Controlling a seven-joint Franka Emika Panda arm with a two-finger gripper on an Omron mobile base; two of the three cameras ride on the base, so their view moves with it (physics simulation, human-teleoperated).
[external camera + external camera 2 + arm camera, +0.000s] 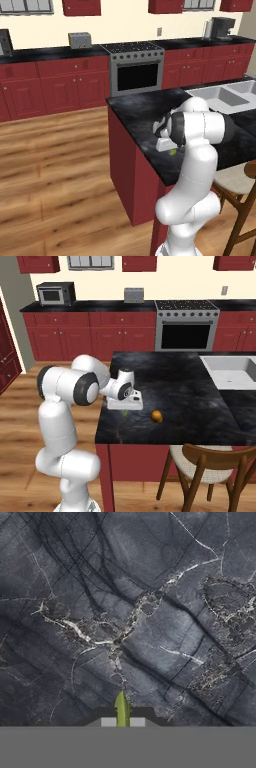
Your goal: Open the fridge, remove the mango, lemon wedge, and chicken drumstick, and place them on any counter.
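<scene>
My gripper (121,722) points down at the black marbled counter (125,612) and is shut on the lemon wedge (121,708), a thin yellow-green sliver standing upright between the fingertips. In the right base view the gripper (125,409) hangs low over the island counter (190,391) near its left front corner, with the lemon wedge (124,413) just off the stone. The mango (157,416), small and orange, lies on the counter a short way right of the gripper. In the left base view the lemon wedge (173,152) peeks out below the hand. The fridge and the chicken drumstick are out of view.
A white sink (232,373) is set into the island's far right. A wooden chair (210,466) stands at the island's near side. The counter's left edge (102,411) runs close beside the gripper. A stove (136,70) and red cabinets line the back wall.
</scene>
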